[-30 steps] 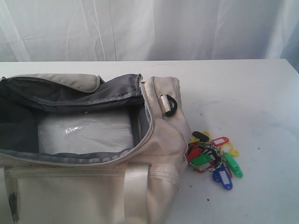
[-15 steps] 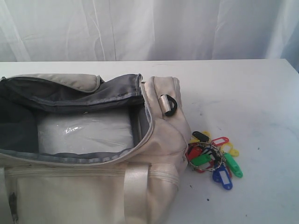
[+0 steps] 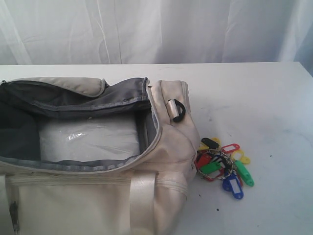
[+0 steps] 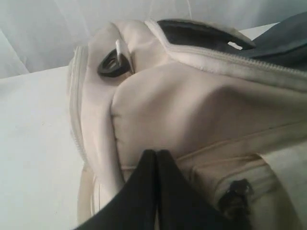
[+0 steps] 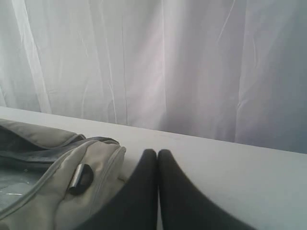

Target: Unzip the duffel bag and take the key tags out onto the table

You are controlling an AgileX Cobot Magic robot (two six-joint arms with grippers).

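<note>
Exterior view
- Duffel bag (image 3: 168, 147): cream fabric, lying on the left and middle of the tabletop (image 3: 254, 98), cut off by the left and lower edges of the view.
- Opening: the top is unzipped and gapes wide, with the grey lining (image 3: 73, 100) folded back along the far side.
- Inside the bag: a clear plastic sheet (image 3: 88, 139) lies flat on the bottom.
- D-ring (image 3: 177, 110): black, on the bag's right end panel, held by a pale loop.
- Webbing handle (image 3: 142, 200): pale satin strap running down the near side wall.
- Key tags (image 3: 222, 164): a bunch in red, green, blue, yellow and black on metal rings, outside the bag, lying on the tabletop just beside its right end.
- Backdrop: a white curtain (image 3: 156, 29) hangs behind the far edge.

Left wrist view
- Left end effector (image 4: 156, 152): the black fingers are pressed together with nothing between them.
- Position: the tips point at the duffel bag's (image 4: 192, 105) cream side; whether they touch the fabric cannot be told.
- Bag details: a black D-ring (image 4: 113, 64) sits on the end panel, and a zipper (image 4: 240, 60) line runs along the upper edge.
- Tabletop (image 4: 33, 143): bare white beside the bag's end.

Right wrist view
- Right end effector (image 5: 157, 152): the fingers are closed tip to tip and hold nothing.
- Position: over the tabletop (image 5: 230, 163), beside the duffel bag's (image 5: 53, 191) end with its D-ring (image 5: 80, 178), apart from the fabric.
- Backdrop: the curtain (image 5: 168, 62) fills the upper half.
</note>
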